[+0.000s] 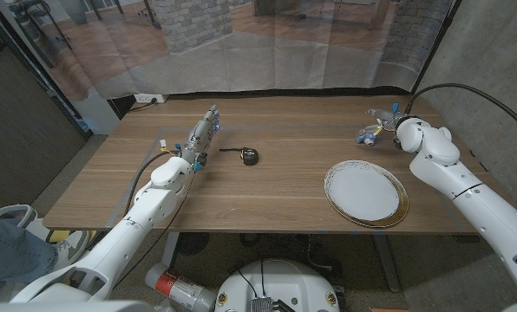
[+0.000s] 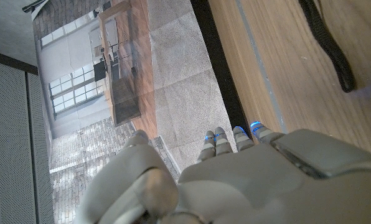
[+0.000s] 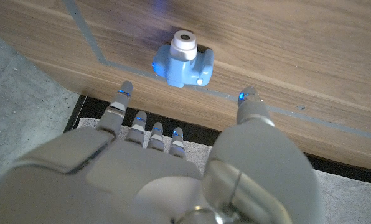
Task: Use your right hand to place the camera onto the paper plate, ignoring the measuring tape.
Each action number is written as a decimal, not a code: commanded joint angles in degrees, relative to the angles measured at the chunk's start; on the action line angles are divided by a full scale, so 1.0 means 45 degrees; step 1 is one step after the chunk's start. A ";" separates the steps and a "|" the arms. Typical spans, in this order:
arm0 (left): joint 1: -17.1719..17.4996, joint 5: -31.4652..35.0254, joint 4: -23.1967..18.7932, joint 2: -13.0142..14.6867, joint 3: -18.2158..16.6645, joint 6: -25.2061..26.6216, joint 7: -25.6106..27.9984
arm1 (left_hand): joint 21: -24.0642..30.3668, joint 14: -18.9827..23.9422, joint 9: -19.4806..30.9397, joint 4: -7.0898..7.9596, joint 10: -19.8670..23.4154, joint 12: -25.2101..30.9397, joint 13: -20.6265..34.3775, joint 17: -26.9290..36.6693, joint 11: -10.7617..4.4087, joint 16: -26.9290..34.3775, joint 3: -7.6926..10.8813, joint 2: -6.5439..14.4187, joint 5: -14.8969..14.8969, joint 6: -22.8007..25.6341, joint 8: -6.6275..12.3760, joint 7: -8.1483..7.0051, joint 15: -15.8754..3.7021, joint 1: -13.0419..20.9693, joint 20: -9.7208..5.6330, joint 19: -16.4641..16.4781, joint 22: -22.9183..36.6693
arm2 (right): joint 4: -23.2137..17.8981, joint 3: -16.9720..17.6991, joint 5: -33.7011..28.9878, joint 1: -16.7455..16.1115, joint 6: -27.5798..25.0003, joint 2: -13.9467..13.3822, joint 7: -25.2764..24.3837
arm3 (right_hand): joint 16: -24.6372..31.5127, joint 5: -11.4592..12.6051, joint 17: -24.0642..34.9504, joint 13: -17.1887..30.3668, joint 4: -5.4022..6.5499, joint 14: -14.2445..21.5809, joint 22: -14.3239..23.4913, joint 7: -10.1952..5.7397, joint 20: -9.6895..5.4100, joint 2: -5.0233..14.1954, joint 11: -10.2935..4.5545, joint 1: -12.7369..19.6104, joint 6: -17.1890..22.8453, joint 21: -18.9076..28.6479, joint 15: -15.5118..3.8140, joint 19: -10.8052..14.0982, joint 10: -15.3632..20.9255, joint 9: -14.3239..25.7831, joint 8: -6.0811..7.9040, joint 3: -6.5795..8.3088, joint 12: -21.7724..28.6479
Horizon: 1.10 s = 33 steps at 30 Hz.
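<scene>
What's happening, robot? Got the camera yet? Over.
Right hand open above camera, not touching. Left hand idle. Paper plate bare. Path open.

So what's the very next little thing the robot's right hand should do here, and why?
Probably lower the right hand onto the blue camera and close its fingers around it. In the right wrist view the hand is open, with the camera lying on the wood just beyond the spread fingertips, not yet touched. The paper plate waits bare nearby, so a grasp likely comes first.
</scene>
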 commanded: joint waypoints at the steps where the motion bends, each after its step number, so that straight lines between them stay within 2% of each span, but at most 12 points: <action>1: 0.0107 0.0036 -0.0194 0.0044 -0.0039 0.0179 0.0210 | -0.0020 -0.0038 0.0053 0.0029 -0.0074 0.0029 0.0052 0.0064 0.0008 0.0025 -0.0026 0.0100 -0.0017 -0.0031 -0.0025 -0.0027 0.0024 0.0060 0.0059 -0.0006 0.0047 | 0.0523 -0.0412 -0.0296 0.0339 -0.0330 0.0277 -0.0008 | 0.0081 0.0134 0.0032 0.0048 0.0053 0.0173 0.0064 -0.0002 -0.0001 -0.0105 0.0029 0.0032 0.0169 0.0049 0.0013 0.0274 0.0155 0.0019 0.0081 -0.0066 0.0114; 9: 0.0125 0.0025 -0.0217 0.0053 -0.0041 0.0217 0.0243 | -0.0040 -0.0030 0.0053 0.0028 -0.0056 0.0036 0.0053 0.0065 0.0022 0.0031 -0.0037 0.0115 -0.0028 0.0008 -0.0011 -0.0036 0.0028 0.0066 0.0065 -0.0020 0.0049 | 0.0811 -0.0606 -0.0384 0.0504 -0.0270 0.0306 -0.0023 | 0.0151 0.0265 0.0035 0.0055 0.0069 0.0536 0.0078 -0.0064 -0.0003 -0.0073 0.0018 0.0175 0.0671 0.0179 -0.0113 0.0899 0.0410 0.0021 0.0264 -0.0070 0.0233; 25: 0.0340 0.0119 -0.0657 0.0208 -0.0044 0.0500 0.0585 | -0.0073 -0.0030 0.0055 0.0042 -0.0047 0.0038 0.0053 0.0069 -0.0022 0.0037 -0.0077 0.0147 -0.0049 0.0039 -0.0008 -0.0051 -0.0002 0.0055 0.0121 -0.0029 0.0054 | 0.1521 -0.0840 -0.0331 0.0762 -0.0049 0.0446 -0.0329 | 0.0234 0.0360 0.0060 0.0074 0.0083 0.1055 0.0075 -0.0124 -0.0015 0.0045 -0.0135 0.0404 0.0934 0.0294 -0.0434 0.1626 0.0908 0.0024 0.0299 -0.0017 0.0418; 33: 0.0473 0.0121 -0.0915 0.0288 -0.0082 0.0533 0.0750 | -0.0089 -0.0036 0.0055 0.0047 -0.0049 0.0036 0.0053 0.0070 -0.0026 0.0037 -0.0093 0.0160 -0.0058 0.0053 -0.0005 -0.0039 -0.0010 0.0050 0.0141 -0.0040 0.0056 | 0.1713 -0.0921 -0.0397 0.0784 -0.0058 0.0462 -0.0554 | 0.0281 0.0385 0.0084 0.0124 0.0078 0.1434 0.0065 -0.0149 0.0003 0.0120 -0.0254 0.0593 0.1028 0.0322 -0.0576 0.2055 0.1527 0.0027 0.0286 0.0037 0.0656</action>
